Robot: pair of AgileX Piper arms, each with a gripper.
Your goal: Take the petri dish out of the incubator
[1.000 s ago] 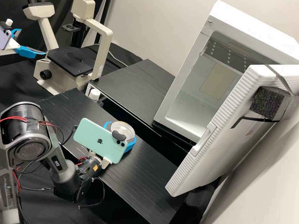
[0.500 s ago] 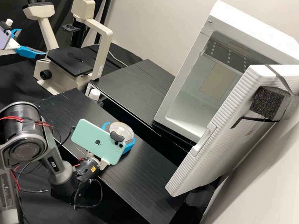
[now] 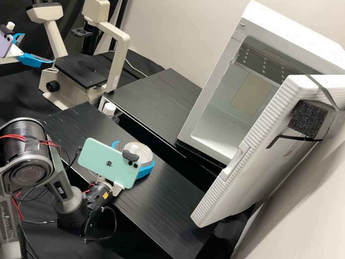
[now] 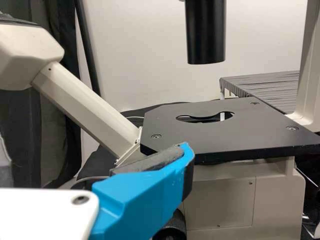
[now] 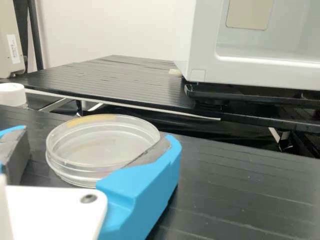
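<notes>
Two units: left claw (image 3: pixel 37 48), spread, farthest from the incubator (image 3: pixel 291 31); right claw (image 5: pixel 97 135), spread, nearer it.
Petri dish (image 3: pixel 146 153) lies on the platform (image 3: pixel 162 215) before the incubator, between the right claw's fingers, beside the finger nearer the incubator. Likely step: retract straight back, away from the incubator, without dragging the rim.

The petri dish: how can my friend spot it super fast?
Find the big white incubator with its door open, then the black platform in front. The clear petri dish is there between the blue fingers of the right gripper. It's wide, round and shallow with a yellowish strip, unlike the white-capped bottle nearby.
</notes>
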